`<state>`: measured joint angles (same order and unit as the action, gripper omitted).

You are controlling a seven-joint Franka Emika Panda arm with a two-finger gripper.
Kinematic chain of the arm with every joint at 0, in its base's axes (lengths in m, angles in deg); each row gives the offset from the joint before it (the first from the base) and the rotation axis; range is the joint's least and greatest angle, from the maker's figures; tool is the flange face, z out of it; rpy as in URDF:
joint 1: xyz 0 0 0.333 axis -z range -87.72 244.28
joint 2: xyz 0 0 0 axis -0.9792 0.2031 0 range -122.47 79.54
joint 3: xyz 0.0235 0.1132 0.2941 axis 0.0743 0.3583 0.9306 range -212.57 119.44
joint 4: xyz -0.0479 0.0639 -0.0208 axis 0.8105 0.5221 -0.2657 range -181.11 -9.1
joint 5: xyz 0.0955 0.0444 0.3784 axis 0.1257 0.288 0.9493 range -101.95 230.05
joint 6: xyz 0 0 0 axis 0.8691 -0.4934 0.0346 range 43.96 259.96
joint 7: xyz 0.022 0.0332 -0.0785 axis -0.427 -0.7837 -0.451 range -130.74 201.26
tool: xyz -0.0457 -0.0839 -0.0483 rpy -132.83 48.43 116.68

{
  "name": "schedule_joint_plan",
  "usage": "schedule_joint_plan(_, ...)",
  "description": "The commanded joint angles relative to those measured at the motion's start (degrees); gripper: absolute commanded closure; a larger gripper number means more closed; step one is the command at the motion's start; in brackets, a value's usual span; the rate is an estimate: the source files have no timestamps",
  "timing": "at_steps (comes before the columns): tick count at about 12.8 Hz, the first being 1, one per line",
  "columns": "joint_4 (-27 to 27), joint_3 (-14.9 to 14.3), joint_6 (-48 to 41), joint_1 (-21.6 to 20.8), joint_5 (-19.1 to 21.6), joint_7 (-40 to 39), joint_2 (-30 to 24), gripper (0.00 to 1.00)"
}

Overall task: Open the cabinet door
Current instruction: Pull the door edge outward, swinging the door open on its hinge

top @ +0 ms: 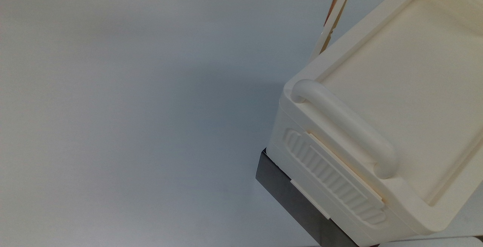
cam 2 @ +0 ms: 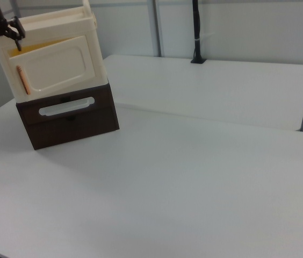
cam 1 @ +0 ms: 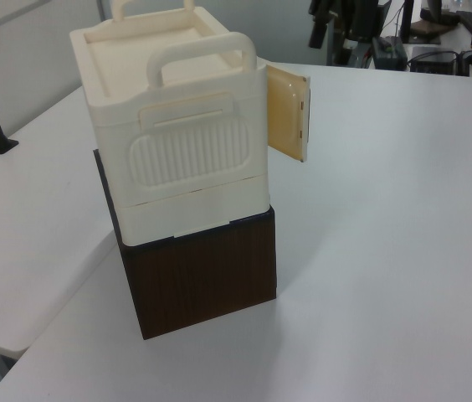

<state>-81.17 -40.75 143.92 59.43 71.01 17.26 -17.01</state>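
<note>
Seen edge-on in the top view, the cabinet door (top: 334, 16) juts from the cabinet's (top: 392, 99) far left corner, one thin, stiff, light-looking panel, likely best taken at its copper strip (top: 333, 4). From the left view it stands ajar on the cabinet's right; one gripper (cam 1: 326, 18) hangs beyond it, fingers unreadable. From the right view, one drawer (cam 2: 68, 115) sits below.

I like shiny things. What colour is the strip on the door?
Copper-coloured, on the cabinet door; clearest in the right view.
</note>
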Motion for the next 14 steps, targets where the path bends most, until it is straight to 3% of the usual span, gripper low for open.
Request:
schedule_joint_plan(1,-0.8,-0.5,7.5,-3.4,0.9,0.8,0.5,0.00)
schedule_joint_plan(5,-1.6,-0.5,9.5,-5.1,0.8,0.7,2.2,0.00)
schedule_joint_plan(11,-4.4,-0.6,8.8,-4.4,0.6,0.7,3.5,0.00)
schedule_joint_plan(14,-5.1,-2.8,5.4,-3.2,0.3,1.4,3.3,0.00)
